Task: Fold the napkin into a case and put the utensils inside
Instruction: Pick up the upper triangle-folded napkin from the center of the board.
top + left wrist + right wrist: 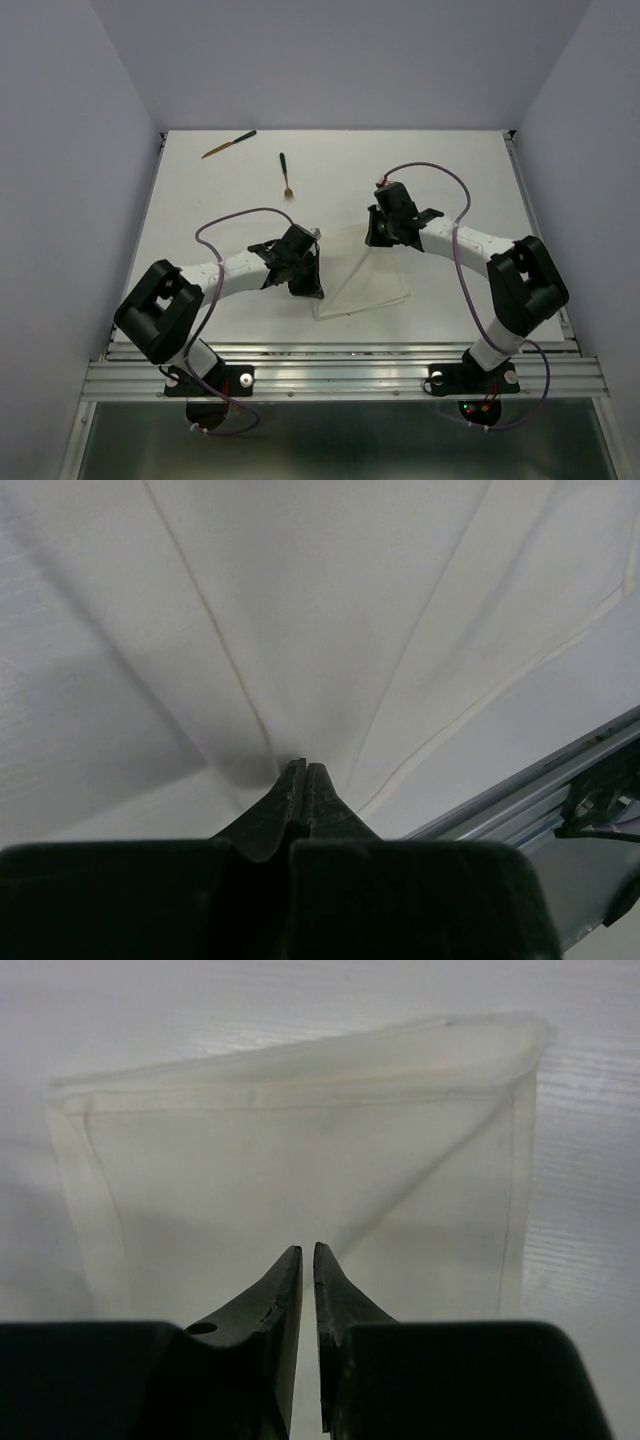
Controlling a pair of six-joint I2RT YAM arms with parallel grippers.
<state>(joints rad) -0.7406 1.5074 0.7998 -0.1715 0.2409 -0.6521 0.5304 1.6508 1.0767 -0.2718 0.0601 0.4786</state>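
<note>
- Top external view: the napkin [375, 285] lies folded on the white bench [200, 220], a little toward 5 o'clock from the bench's middle, between the two arms.
- The left gripper [308, 290] sits at the napkin's 9 o'clock edge. The right gripper [378, 235] sits at its 12 o'clock edge.
- Two utensils lie well apart from the napkin, toward 11 o'clock. The first utensil [228, 145] is slanted near the far edge of the bench. The second utensil [285, 175] lies just toward 4 o'clock from it, dark handle pointing to 12 o'clock. They do not touch each other.
- Left wrist view: the left gripper [303, 772] is pressed fully closed on the cloth. The napkin [350, 630] rises from the tips, with hems and creases fanning out toward 11, 12 and 2 o'clock. A metal rail [540, 780] shows at 4 o'clock.
- Right wrist view: the right gripper [307, 1252] has its jaws a thin slit apart, tips over the napkin [300, 1140]. The cloth spreads out toward 12 o'clock, its hemmed borders plain at 9 and 3 o'clock. One crease runs from the 2 o'clock corner down to the tips. Whether any cloth is pinched between them I cannot tell.
</note>
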